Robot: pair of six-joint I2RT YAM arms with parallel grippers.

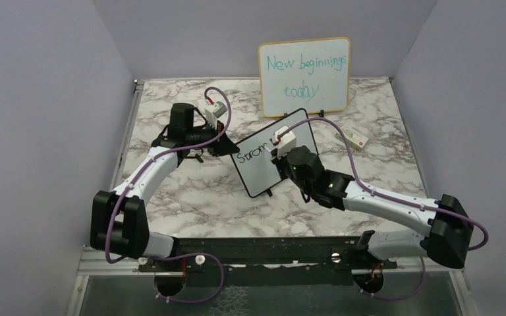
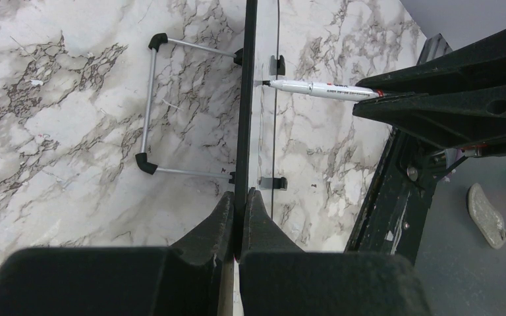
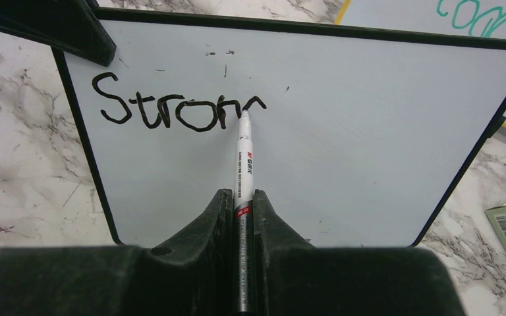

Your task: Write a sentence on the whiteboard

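The small black-framed whiteboard (image 1: 258,174) stands tilted at the middle of the table, with "Strom" in black (image 3: 171,108) on its upper left. My left gripper (image 1: 227,146) is shut on the board's left edge. Seen edge-on in the left wrist view, the whiteboard frame (image 2: 244,99) is pinched in the left gripper (image 2: 241,195). My right gripper (image 3: 242,194) is shut on a white marker (image 3: 244,158). The marker's tip touches the whiteboard face (image 3: 342,145) at the last letter. From the side, the marker (image 2: 323,89) meets the board. A left finger (image 3: 72,26) covers the board's top left corner.
A larger wood-framed board (image 1: 304,76) with teal "New beginnings today" stands at the back. A small white box (image 1: 354,137) lies to the right of the whiteboard. The whiteboard's wire stand (image 2: 148,105) rests on the marble table (image 1: 191,204). Lilac walls close in three sides.
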